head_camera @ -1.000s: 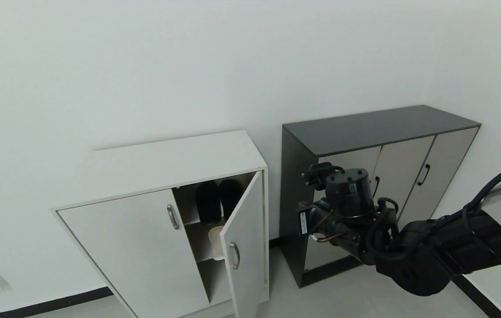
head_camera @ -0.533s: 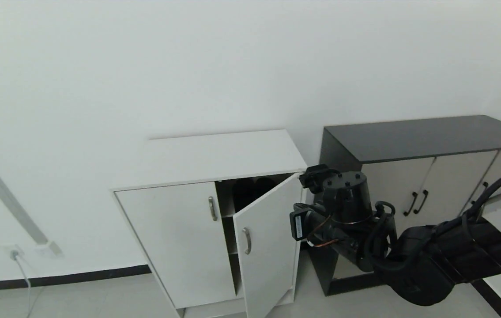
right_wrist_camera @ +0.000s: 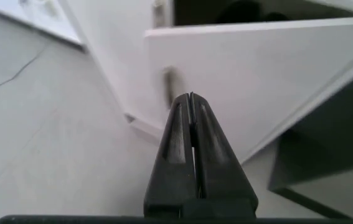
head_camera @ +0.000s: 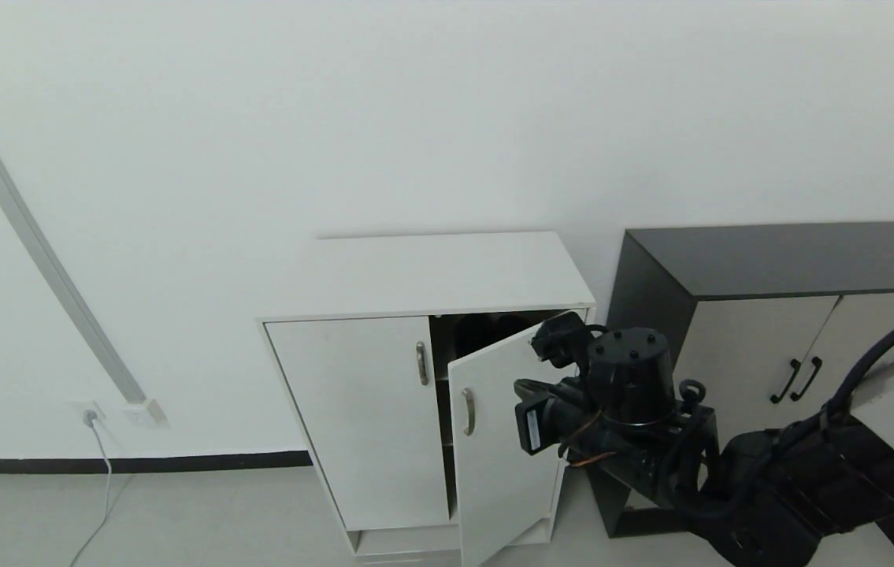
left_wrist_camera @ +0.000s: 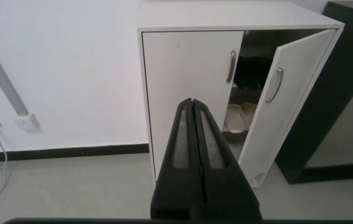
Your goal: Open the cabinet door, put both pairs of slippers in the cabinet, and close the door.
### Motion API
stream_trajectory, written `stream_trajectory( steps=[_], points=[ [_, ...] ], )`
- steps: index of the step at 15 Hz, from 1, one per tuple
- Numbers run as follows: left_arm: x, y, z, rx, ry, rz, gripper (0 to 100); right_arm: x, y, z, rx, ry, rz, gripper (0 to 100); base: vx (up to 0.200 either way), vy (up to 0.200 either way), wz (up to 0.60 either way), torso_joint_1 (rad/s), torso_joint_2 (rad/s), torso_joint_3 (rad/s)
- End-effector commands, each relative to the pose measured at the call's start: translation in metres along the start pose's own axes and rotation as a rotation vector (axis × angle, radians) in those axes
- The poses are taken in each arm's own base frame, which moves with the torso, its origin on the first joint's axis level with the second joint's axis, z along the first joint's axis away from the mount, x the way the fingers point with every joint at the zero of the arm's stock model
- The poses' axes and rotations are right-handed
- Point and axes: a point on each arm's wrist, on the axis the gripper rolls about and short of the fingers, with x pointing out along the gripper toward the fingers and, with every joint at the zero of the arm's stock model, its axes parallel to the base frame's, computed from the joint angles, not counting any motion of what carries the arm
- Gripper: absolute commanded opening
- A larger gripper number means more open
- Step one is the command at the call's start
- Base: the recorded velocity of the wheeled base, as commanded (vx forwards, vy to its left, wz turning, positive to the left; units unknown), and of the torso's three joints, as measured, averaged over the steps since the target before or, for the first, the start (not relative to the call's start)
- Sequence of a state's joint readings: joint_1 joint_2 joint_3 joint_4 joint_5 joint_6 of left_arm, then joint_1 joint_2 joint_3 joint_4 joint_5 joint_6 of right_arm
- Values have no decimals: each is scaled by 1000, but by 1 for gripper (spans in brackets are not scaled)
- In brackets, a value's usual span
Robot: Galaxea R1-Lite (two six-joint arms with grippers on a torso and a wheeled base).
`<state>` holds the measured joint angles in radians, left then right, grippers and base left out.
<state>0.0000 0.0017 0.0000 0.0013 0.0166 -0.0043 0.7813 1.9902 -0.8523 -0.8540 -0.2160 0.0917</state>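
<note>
The white cabinet (head_camera: 439, 272) has its left door (head_camera: 360, 417) closed and its right door (head_camera: 506, 441) partly open. Black slippers (left_wrist_camera: 251, 65) lie on the upper shelf, and a pale pair (left_wrist_camera: 238, 118) sits on the shelf below. My right arm (head_camera: 628, 378) is beside the open door's outer face, near its top corner. My right gripper (right_wrist_camera: 192, 99) is shut and empty, its tip close to the door's face by the handle (right_wrist_camera: 167, 81). Farther back, facing the cabinet front, my left gripper (left_wrist_camera: 192, 106) is shut on nothing.
A dark cabinet (head_camera: 777, 260) with grey doors stands close to the right of the white one. A wall socket (head_camera: 88, 413) with a cable and a slanted wall conduit (head_camera: 37, 236) are on the left. Bare floor (head_camera: 179, 512) lies in front.
The head view has turned, shifting the whole picture rightward. The right arm has come closer to the right door, and the door stands less wide open than a second ago.
</note>
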Motion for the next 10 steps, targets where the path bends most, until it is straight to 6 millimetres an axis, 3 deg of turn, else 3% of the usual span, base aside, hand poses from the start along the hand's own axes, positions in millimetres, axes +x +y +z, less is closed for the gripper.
stream_trajectory(
  steps=[1,8,10],
  points=[
    [0,0,0,-2,-1,0,0,-6,-3,-10,-2,8,51,0,0,0,0,0,0,0],
    [0,0,0,0,2,0,0,-46,-8,-33,-47,45,108,0,0,0,0,0,0,0],
    [0,0,0,1,0,0,0,-58,-10,-39,-52,73,112,0,200,0,0,7,0,2]
  ],
)
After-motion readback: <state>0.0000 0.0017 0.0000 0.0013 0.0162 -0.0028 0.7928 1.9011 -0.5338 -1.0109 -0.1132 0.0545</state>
